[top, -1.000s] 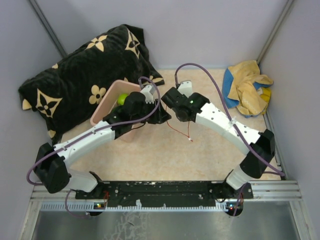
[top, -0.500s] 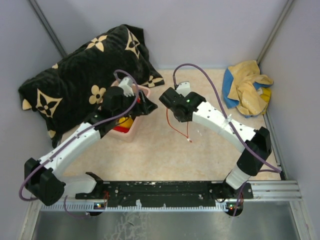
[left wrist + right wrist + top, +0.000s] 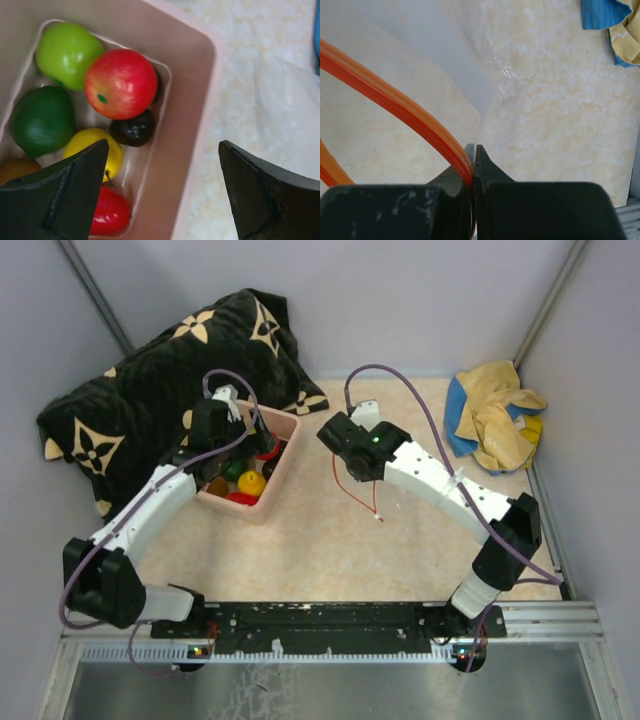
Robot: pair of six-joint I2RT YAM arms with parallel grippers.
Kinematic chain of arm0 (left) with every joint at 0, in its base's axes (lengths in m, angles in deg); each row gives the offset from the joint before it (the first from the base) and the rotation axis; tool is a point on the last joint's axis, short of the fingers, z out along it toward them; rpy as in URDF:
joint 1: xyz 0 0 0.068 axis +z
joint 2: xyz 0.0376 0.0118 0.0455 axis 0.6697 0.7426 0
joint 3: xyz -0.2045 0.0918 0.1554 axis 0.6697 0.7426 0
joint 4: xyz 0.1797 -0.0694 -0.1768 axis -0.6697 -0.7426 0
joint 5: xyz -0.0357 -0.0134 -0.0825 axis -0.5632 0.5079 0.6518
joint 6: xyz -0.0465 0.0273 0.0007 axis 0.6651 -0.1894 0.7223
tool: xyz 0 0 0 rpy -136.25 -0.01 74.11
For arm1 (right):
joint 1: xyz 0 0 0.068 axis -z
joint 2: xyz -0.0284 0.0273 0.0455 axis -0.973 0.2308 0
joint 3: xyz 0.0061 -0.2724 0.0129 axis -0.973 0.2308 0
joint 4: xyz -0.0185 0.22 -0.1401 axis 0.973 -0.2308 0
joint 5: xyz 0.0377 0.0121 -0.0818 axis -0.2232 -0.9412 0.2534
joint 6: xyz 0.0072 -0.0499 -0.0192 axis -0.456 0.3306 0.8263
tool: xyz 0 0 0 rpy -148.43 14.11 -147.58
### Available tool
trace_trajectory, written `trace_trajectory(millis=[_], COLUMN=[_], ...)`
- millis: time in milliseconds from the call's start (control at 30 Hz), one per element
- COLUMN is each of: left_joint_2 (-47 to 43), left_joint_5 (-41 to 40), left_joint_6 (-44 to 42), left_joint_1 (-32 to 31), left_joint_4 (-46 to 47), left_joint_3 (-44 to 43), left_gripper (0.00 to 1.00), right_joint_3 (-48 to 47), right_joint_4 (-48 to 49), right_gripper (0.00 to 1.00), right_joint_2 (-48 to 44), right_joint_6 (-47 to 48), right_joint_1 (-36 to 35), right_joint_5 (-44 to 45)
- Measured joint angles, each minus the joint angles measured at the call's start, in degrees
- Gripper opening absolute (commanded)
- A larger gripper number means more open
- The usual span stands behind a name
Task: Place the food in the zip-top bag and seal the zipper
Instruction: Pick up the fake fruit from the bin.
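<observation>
Hovering our wide, empty left hand point(image 3: 160, 165) over the tub point(image 3: 200, 75), we should centre on the red apple point(image 3: 120, 82) topping the food point(image 3: 90, 115); our right hand point(image 3: 472, 150) pinches the bag point(image 3: 445, 50) by its zipper point(image 3: 395, 100) beside the tub.

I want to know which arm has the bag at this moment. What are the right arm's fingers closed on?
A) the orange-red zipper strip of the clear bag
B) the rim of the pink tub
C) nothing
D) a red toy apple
A: in the right wrist view, the right gripper has its fingers pinched together on the zipper of the zip-top bag.
</observation>
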Motion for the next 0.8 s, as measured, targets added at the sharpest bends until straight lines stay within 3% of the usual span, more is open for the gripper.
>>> trace_trajectory(millis=[367, 800], left_joint_2=[14.25, 25.68], left_joint_5=[4.11, 11.39], left_joint_6=[4.68, 8.13], left_joint_1=[7.89, 9.81], left_joint_4=[0.74, 4.87], left_joint_3=[-3.48, -8.72], left_gripper=[1.00, 0.99], right_joint_3=[0.00, -0.02], right_joint_4=[0.20, 0.48], right_gripper=[0.00, 0.00], right_joint_2=[0.02, 0.04], right_joint_6=[0.46, 0.50], right_joint_1=[0.00, 0.00], right_joint_5=[-0.09, -0.96])
